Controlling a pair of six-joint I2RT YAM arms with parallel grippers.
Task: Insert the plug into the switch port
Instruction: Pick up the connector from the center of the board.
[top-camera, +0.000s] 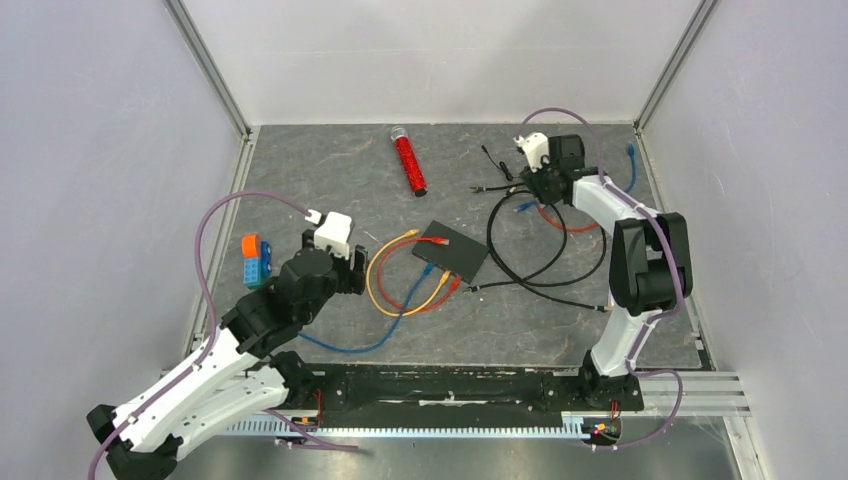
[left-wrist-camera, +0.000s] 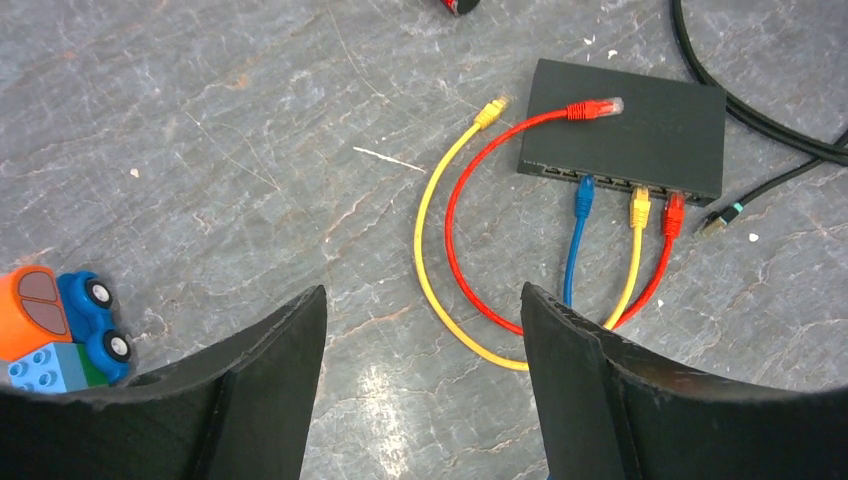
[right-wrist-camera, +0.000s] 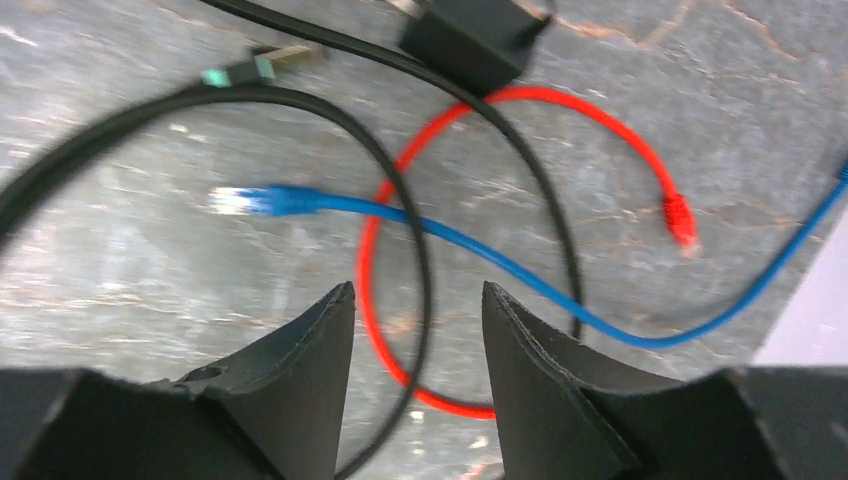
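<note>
Both arms (top-camera: 215, 365) forward, only the right low: left pincer (left-wrist-camera: 423, 290) wide, empty; right pincer (right-wrist-camera: 418, 287) half-spread, empty above cables (right-wrist-camera: 470, 238).

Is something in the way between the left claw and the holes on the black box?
Only flat cables: the yellow loop, red loop and blue cable lie on the table between the open left gripper and the switch's port row. Nothing stands taller.

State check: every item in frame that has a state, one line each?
switch: lying flat
switch ports: three hold plugs
free red plug: unplugged, lying on the switch
free yellow plug: unplugged, beside the switch
left end effector: open, empty
right end effector: open, empty
red tube: lying on its side
</note>
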